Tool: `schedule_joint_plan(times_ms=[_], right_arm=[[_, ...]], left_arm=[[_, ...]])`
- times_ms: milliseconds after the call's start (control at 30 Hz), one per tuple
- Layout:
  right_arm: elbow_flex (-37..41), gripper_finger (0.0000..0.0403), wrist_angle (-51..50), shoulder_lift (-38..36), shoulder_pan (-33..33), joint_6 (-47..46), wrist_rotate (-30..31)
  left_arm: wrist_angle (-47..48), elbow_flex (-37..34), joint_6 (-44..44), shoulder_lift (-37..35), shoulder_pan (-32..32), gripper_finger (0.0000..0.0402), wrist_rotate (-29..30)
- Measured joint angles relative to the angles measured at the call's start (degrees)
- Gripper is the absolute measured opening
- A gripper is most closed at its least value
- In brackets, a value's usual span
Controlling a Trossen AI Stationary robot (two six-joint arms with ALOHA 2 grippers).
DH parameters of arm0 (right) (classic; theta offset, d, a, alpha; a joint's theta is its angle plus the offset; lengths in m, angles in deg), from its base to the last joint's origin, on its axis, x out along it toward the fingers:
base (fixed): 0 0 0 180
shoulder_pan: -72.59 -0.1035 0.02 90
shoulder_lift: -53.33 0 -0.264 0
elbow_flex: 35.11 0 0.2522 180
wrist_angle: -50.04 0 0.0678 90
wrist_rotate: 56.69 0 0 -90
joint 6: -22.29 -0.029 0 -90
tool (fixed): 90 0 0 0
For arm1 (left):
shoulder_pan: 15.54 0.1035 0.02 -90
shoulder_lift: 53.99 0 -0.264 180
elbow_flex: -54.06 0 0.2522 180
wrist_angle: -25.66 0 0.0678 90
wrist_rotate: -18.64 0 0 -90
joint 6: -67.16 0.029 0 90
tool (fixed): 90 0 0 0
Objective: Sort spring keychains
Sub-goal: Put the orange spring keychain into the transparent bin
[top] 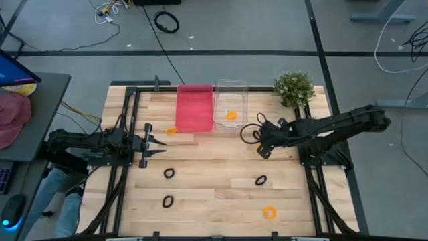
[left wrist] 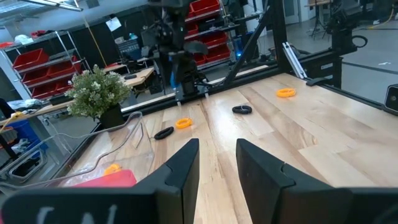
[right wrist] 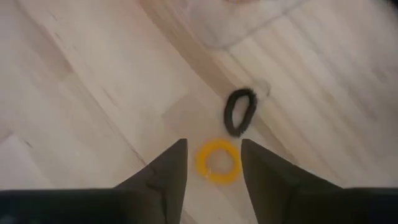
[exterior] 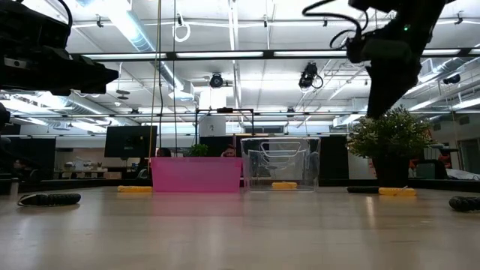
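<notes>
My right gripper (right wrist: 214,146) hangs open above the table in front of the clear bin (top: 231,100), pointing steeply down. An orange spring keychain (right wrist: 219,162) lies flat on the wood below the gap between its fingers, untouched, and a black one (right wrist: 240,112) lies just beyond it. The left wrist view shows that gripper (left wrist: 179,93) well above both loops (left wrist: 183,123). My left gripper (top: 162,143) waits open and level at the table's left. Another orange keychain (top: 231,115) lies inside the clear bin.
A pink bin (top: 194,107) stands left of the clear bin, with an orange keychain (top: 171,130) at its left corner. Black keychains (top: 168,173) (top: 167,200) (top: 261,180) and an orange one (top: 269,212) lie on the near half. A potted plant (top: 294,87) stands at the far right.
</notes>
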Motion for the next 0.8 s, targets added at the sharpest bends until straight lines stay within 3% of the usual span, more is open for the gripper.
schedule_joint_plan(times_ms=[467, 800], right_arm=[[0.0, 0.0135, -0.5, 9.6, 4.6, -2.1, -3.6], [0.4, 0.0135, 0.4, 11.9, 8.1, 2.4, -6.1]], left_arm=[[0.0, 0.0, 0.0, 0.0, 0.0, 0.0112, 0.0], [0.0, 0.0, 0.0, 0.0, 0.0, 0.0112, 0.0]])
